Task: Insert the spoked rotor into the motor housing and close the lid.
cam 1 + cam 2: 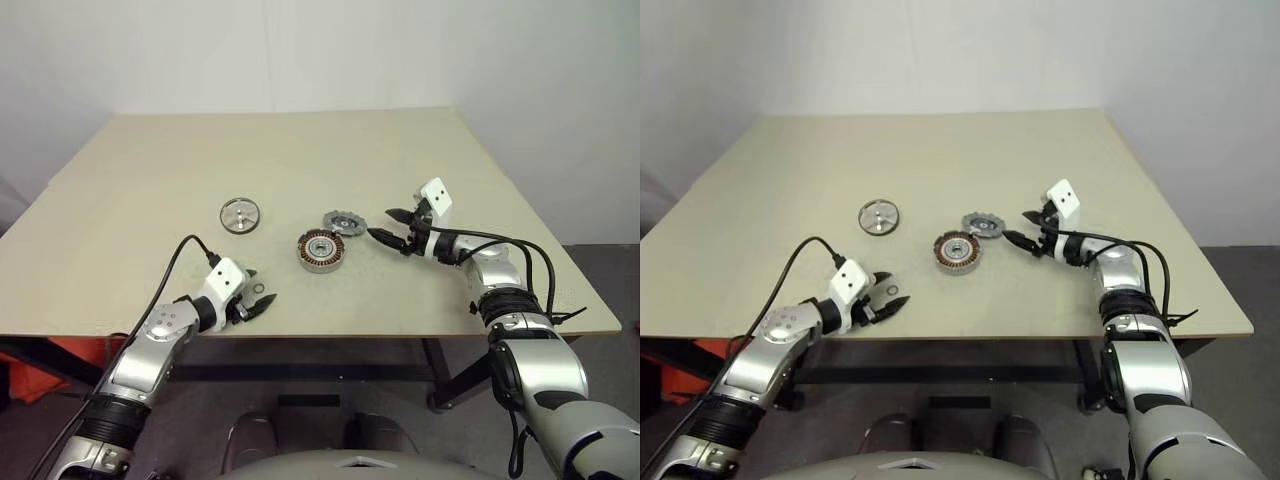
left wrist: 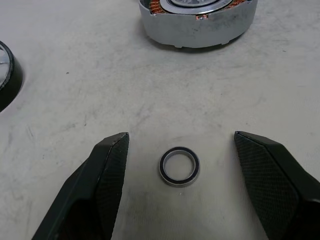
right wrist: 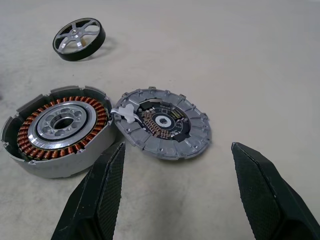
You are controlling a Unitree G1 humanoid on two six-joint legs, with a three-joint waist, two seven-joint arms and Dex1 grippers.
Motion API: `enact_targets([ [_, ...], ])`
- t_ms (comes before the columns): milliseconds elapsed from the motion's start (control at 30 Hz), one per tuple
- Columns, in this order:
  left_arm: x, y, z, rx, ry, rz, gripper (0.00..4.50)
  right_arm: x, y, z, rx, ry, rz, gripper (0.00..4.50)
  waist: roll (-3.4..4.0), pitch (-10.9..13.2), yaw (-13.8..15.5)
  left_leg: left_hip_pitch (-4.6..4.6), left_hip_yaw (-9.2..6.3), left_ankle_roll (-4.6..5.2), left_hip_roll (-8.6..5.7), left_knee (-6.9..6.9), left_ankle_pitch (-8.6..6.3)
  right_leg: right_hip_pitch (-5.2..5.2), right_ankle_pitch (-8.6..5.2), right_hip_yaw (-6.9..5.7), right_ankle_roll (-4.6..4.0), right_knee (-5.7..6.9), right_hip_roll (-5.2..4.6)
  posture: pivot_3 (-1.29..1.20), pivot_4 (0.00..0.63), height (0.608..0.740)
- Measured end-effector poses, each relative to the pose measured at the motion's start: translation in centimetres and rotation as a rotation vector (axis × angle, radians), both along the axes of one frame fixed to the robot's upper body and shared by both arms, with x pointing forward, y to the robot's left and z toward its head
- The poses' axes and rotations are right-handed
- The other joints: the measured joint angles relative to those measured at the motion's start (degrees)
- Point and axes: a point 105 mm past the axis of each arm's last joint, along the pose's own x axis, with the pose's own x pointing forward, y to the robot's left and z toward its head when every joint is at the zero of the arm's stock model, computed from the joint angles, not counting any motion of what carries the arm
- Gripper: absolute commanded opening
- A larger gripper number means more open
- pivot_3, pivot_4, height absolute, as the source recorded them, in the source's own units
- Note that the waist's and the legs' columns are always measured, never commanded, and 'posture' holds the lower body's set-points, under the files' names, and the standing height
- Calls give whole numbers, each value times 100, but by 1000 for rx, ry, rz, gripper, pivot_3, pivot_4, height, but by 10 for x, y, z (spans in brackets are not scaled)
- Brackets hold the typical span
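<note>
Housing (image 1: pixel 321 250) flat near middle of worktop (image 1: pixel 150 180), copper windings up, nothing inside. Lid (image 1: pixel 343 221) flat at its 1 o'clock, edges touching or almost so. Rotor (image 1: pixel 240 215) flat at 10 o'clock from housing, well apart. Small ring (image 2: pixel 179 166) at 8 o'clock from housing, near front edge. Left tool (image 1: pixel 253 291) spread wide, low over worktop, ring between its fingers (image 2: pixel 107 170), no contact. Right tool (image 1: pixel 387 223) also spread wide, holding nothing, just beside lid at its 3 o'clock, pointed toward it.
</note>
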Motion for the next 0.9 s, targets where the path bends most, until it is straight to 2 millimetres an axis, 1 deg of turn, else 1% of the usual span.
enact_targets([
  [33,0,0,0,0,-2,-2,3020,0,0,0,0,0,-1,3840,2,-1,-8,0,0,0,0,0,0,0,0,0,0,0,0,0,0,740],
  [333,-4,4,-3,-55,19,37,3020,2,-2,1,-1,0,-7,3840,12,-9,-65,-1,1,-2,-1,0,1,0,0,-1,0,0,-1,0,0,740],
  [567,-12,9,-6,-126,57,90,3020,4,-2,4,-3,-6,-8,3840,12,-10,-95,-6,2,7,1,-3,-5,-8,-2,-1,-2,-5,1,0,0,740],
  [900,-15,9,-6,-131,64,94,3020,5,-1,6,-2,-9,-9,3840,17,-13,-96,-9,7,24,1,-7,-17,-7,-8,0,-1,-20,0,0,0,740],
])
